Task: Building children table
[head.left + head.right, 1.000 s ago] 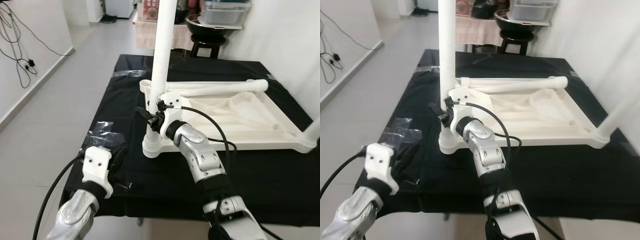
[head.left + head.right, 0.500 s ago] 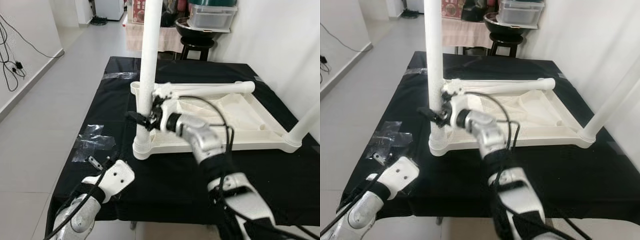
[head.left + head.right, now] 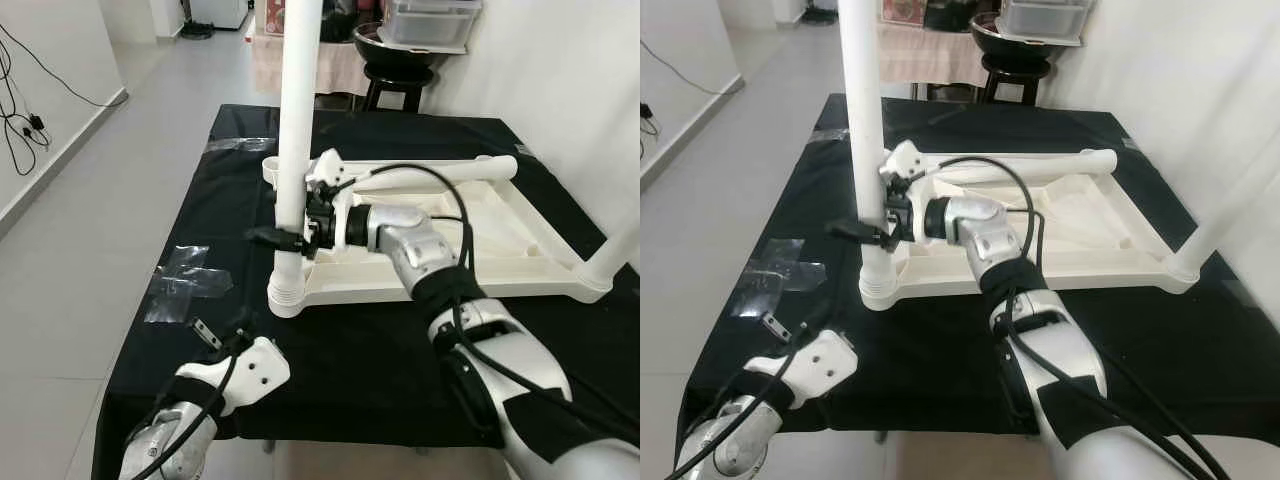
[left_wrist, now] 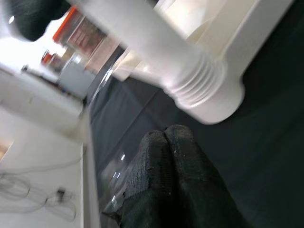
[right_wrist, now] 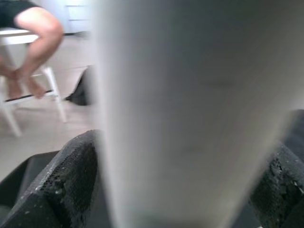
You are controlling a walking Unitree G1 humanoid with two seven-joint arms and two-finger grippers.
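Observation:
The white children's table top [image 3: 520,255] lies upside down on a table under a black cloth [image 3: 350,350]. One white leg [image 3: 296,120] stands upright in its near left corner socket [image 3: 285,295]. My right gripper [image 3: 285,238] is shut on this leg just above the socket, with black fingers [image 5: 71,180] on both sides of it. A second leg [image 3: 440,177] lies across the far side of the top, and a third [image 3: 615,262] rises at the near right corner. My left gripper [image 4: 166,135] hovers shut and holding nothing over the cloth near the front left edge, pointing toward the socket.
Clear tape [image 3: 185,283] lies on the cloth left of the socket. A black stool [image 3: 400,60] and a storage box stand behind the table. A white wall runs on the right. A seated person's legs [image 5: 28,33] are in the right wrist view.
The camera has shifted. My right forearm has swung round to the right of the leg, still gripping it. My left gripper has turned.

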